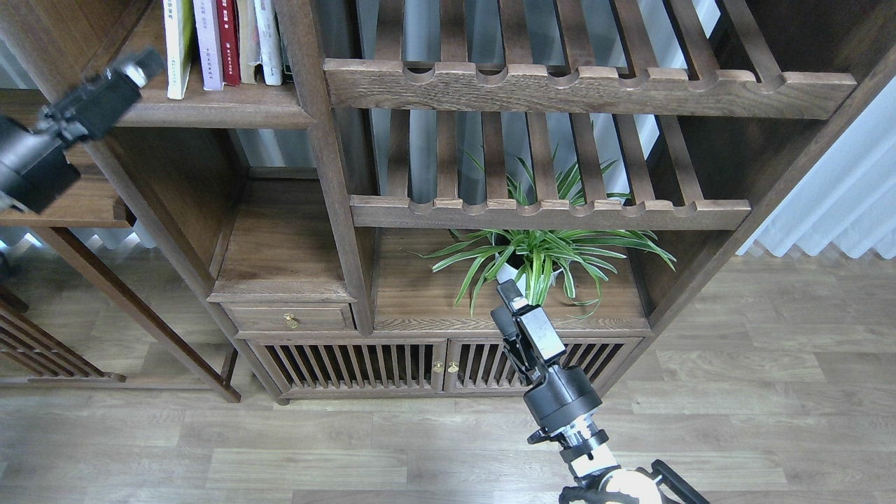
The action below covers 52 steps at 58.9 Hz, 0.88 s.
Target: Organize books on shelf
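Books (210, 42) upright on shelf (210, 108)

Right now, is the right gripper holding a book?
No, the right gripper hangs empty before the plant; the books stand on the shelf.

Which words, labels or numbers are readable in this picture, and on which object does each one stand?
None can be read.
Lavender-white book: dark marks on the spine, too small to read.
Dark red book: small pale marks, blurred.
Yellow-green book: no readable print.
Both pincers and the bookcase: no labels visible.
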Tool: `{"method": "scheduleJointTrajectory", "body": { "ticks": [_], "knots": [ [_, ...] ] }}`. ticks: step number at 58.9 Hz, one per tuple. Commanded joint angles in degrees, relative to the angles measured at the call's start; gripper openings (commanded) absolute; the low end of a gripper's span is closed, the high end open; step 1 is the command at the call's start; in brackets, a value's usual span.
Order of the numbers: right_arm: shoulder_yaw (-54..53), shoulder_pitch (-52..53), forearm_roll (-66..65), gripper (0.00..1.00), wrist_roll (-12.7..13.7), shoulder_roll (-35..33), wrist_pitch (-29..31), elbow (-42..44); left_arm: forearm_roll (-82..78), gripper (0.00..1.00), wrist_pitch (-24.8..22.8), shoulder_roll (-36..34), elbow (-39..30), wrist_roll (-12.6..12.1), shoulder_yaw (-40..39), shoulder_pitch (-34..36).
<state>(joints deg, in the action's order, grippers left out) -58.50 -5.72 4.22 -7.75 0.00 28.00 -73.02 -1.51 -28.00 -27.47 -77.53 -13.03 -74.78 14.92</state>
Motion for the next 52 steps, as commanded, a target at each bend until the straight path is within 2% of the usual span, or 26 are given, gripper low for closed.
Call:
{"method": "scheduleJointTrajectory", "body": {
  "ticks": [1, 11, 27, 37, 38, 43, 52],
  "knots": [
    [0.1, 0.0, 0.0, 0.98, 0.1, 0.0, 0.0, 0.0, 0.4, 0.61, 0.0, 4.2, 0.1, 0.0, 4.3, -4.7],
    [0.1, 0.0, 0.0, 0.98, 0.0, 0.0, 0.0, -0.1, 0.0, 0.61, 0.0, 7.6, 0.8, -0.2, 6.7, -5.6],
    [0.6, 0.2, 0.0, 0.98, 0.0, 0.0, 0.0, -0.1, 0.3, 0.61, 0.0, 8.6, 1.1, 0.3, 6.5, -5.7],
    [0.7, 0.2, 0.0, 0.98, 0.1, 0.0, 0.0, -0.1, 0.5, 0.74, 0.0, 13.9, 2.3, 0.7, 6.6, -6.5],
    [0.9, 0.2, 0.0, 0.98, 0.1, 0.0, 0.0, -0.1, 0.5, 0.78, 0.0, 15.2, 3.1, 0.7, 6.6, -7.0],
    [0.9, 0.2, 0.0, 0.98, 0.1, 0.0, 0.0, -0.1, 0.5, 0.87, 0.0, 15.7, 4.7, 0.8, 6.6, -7.8],
    [1.9, 0.2, 0.0, 0.98, 0.1, 0.0, 0.0, -0.2, 0.5, 0.93, 0.0, 16.5, 5.1, 0.8, 6.4, -9.2]
  ]
}}
